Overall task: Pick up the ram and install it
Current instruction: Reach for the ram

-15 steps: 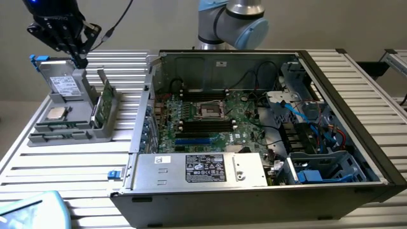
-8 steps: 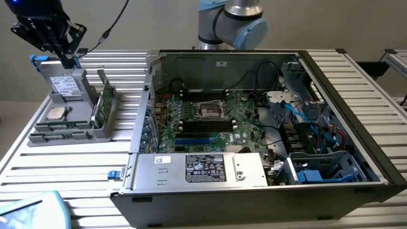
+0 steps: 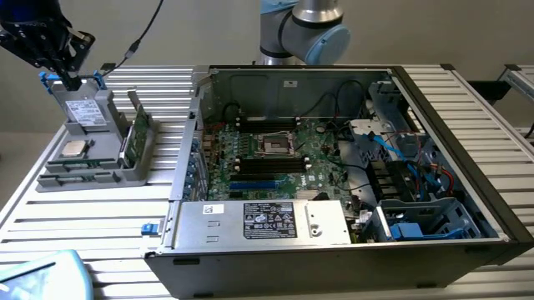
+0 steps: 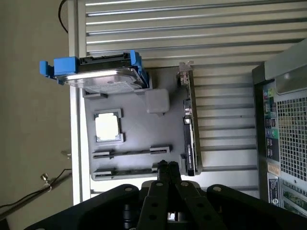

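- Ram (image 3: 79,165) (image 4: 132,153) standing on edge in a slot of the gray tray (image 3: 59,185) (image 4: 139,124), just beside the processor chip (image 3: 75,148) (image 4: 107,127).
- Sharing that tray: a blue-framed hard drive (image 3: 84,112) (image 4: 103,79) and an upright green card (image 3: 136,134) (image 4: 190,129).
- Fingers (image 3: 71,75) (image 4: 163,173) pressed shut, gripping nothing, hovering above the tray, clear of the ram.
- Tray resting on the slatted table (image 3: 84,219) (image 4: 192,28), beside the open computer case (image 3: 334,265) (image 4: 288,120), at the exterior view's left.

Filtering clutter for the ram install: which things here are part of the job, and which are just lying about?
Job: ram, gripper, black memory slots, open computer case.
Lying about: hard drive, processor chip, upright card, power supply.
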Tool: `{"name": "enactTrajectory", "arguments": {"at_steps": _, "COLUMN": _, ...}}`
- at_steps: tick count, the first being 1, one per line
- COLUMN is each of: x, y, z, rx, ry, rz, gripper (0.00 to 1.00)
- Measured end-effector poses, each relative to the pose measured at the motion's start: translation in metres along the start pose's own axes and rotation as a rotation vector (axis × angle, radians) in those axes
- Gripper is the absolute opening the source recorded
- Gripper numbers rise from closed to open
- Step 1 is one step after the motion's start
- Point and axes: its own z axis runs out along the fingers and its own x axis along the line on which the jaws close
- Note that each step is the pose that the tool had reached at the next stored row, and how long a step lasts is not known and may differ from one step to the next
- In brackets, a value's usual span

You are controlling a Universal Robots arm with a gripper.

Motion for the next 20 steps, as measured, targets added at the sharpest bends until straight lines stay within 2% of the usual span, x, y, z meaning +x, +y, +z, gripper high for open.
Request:
{"name": "enactTrajectory", "arguments": {"at_steps": 3, "x": 0.006, "y": -0.0005, "z": 0.0008, "rx": 0.0053, "ry": 0.0063, "rz": -0.003, "gripper": 0.11}}
{"name": "enactTrajectory", "arguments": {"at_steps": 6, "x": 0.01, "y": -0.0023, "z": 0.0012, "rx": 0.0078, "ry": 0.0096, "rz": -0.006, "gripper": 0.11}}
{"name": "enactTrajectory", "arguments": {"at_steps": 17, "x": 0.026, "y": -0.0141, "z": 0.0023, "rx": 0.0095, "ry": 0.0118, "rz": -0.013, "gripper": 0.11}}
{"name": "enactTrajectory", "arguments": {"at_steps": 20, "x": 0.027, "y": -0.0145, "z": 0.0023, "rx": 0.0095, "ry": 0.0118, "rz": -0.014, "gripper": 0.11}}
